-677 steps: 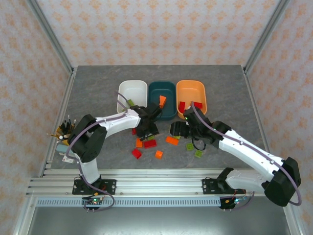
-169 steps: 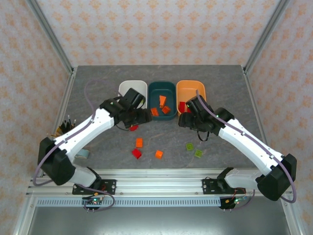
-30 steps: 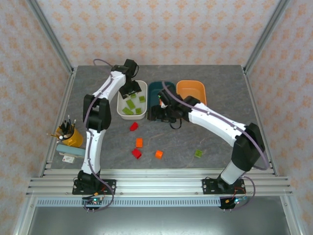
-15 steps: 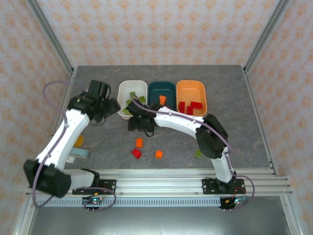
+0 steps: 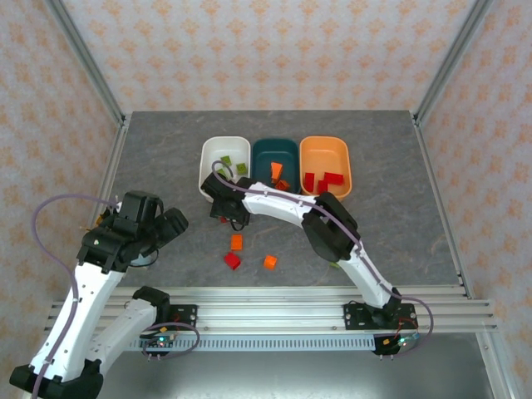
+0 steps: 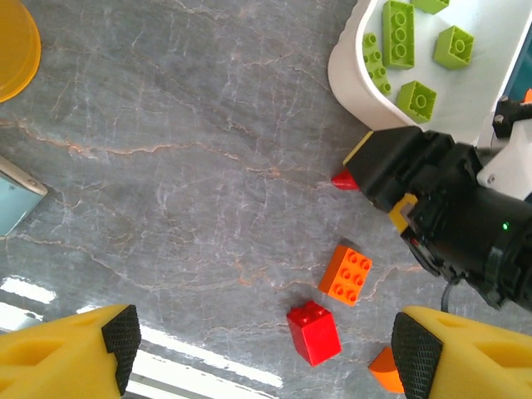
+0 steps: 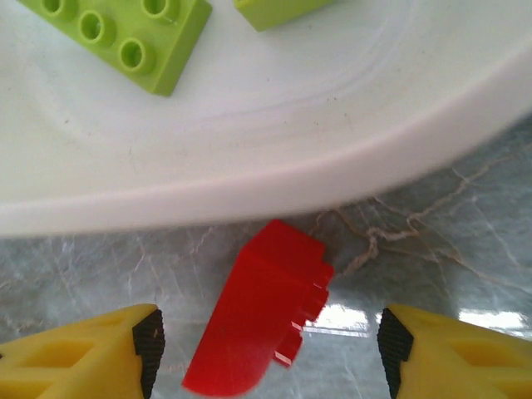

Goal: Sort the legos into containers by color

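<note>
Three containers stand in a row: white (image 5: 204, 166), dark teal (image 5: 276, 152) and orange (image 5: 326, 156). Green legos (image 6: 398, 43) lie in the white one, orange ones in the teal, red ones (image 5: 324, 180) in the orange. My right gripper (image 5: 223, 208) is low at the white tub's front rim (image 7: 274, 187). It is open, and a red brick (image 7: 262, 332) lies on the table between its fingers without touching either pad. My left gripper (image 5: 170, 226) hangs open and holds nothing over the near left. Below it lie a red brick (image 6: 314, 332) and an orange brick (image 6: 346, 273).
Another orange brick (image 5: 269, 262) lies near the front, and a green one (image 5: 333, 264) peeks out beside the right arm. A yellow cup (image 6: 12, 41) and a pale blue object (image 6: 12, 204) sit at the table's left edge. The right arm (image 5: 283, 208) stretches across in front of the tubs.
My left arm has pulled back from the white tub to the near left, jaws widening. My right gripper has swung left from the teal tub to the red brick at the white tub's front.
</note>
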{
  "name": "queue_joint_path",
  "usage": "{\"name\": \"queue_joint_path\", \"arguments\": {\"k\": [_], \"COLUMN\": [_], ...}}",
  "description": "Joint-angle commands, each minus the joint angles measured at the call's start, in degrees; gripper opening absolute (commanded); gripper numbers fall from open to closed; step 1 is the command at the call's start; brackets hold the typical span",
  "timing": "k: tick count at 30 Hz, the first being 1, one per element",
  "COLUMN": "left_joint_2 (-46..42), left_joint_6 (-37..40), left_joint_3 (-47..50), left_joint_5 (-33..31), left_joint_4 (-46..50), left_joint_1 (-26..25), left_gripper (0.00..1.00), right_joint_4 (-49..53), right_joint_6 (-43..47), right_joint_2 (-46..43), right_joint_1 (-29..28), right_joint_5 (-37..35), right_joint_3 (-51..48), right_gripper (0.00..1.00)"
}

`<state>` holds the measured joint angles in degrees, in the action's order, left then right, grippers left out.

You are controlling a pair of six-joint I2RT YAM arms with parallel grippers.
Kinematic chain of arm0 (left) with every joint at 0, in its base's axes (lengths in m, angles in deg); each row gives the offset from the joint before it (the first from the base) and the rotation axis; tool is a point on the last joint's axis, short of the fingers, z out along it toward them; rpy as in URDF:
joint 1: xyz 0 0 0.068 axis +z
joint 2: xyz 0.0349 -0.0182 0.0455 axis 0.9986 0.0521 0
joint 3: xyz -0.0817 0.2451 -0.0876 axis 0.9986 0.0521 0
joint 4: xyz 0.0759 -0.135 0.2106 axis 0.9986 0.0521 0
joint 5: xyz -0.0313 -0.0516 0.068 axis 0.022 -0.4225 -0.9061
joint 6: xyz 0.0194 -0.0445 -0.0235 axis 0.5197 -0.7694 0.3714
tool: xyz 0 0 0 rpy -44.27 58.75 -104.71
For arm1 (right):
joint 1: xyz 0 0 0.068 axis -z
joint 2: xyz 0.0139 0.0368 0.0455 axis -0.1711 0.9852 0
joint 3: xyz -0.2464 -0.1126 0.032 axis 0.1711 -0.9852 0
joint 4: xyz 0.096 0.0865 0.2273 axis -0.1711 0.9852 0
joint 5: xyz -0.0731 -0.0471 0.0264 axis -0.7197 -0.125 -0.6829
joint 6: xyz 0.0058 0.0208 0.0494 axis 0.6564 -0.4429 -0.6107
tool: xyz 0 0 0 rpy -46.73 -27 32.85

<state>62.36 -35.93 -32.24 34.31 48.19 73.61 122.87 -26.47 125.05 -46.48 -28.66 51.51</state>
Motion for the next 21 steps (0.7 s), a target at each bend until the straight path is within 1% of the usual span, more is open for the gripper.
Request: {"name": "queue_joint_path", "arguments": {"k": [1,5,7,8,11,14,18,21], "left_joint_2": [-1.18,-1.38,-1.28,-1.16,-0.79,-0.71,-0.55,0.44], "left_joint_6": [-0.31,-0.04,0.05,0.18,1.2,2.5,2.8,1.13], "left_joint_3": [-0.08,-0.03,0.05,0.1,0.67,1.79,3.46,4.4], "left_joint_5": [-0.21,0.2,0.53,0.91,3.74,8.05,14.54,18.0], "left_joint_4": [2.75,2.85,2.44,1.98,-0.3,-3.04,-7.64,-12.7], "left_joint_1": [-0.22,-0.23,-0.21,-0.26,-0.3,-0.44,-1.12,-4.03], "left_gripper": [0.82,0.81,0.81,0.81,0.8,0.79,0.78,0.78], "right_joint_4": [2.69,3.78,3.72,3.6,3.67,2.44,0.79,1.6], "right_joint_6": [-1.8,-1.93,-1.63,-1.14,0.83,3.28,5.98,7.48], "right_joint_2": [1.99,3.26,3.3,3.19,2.07,-1.0,-9.82,-19.11], "right_joint_1": [-0.27,-0.21,-0.25,-0.18,-0.2,-0.26,-0.25,0.02], "right_joint_5": [-4.06,-4.62,-4.96,-5.06,-5.31,-5.42,-6.14,-8.39], "right_joint_3": [2.48,2.85,2.33,2.03,1.33,-2.19,-10.43,-16.84], "right_gripper": [0.66,0.56,0.48,0.43,0.3,0.2,0.16,0.15]}}
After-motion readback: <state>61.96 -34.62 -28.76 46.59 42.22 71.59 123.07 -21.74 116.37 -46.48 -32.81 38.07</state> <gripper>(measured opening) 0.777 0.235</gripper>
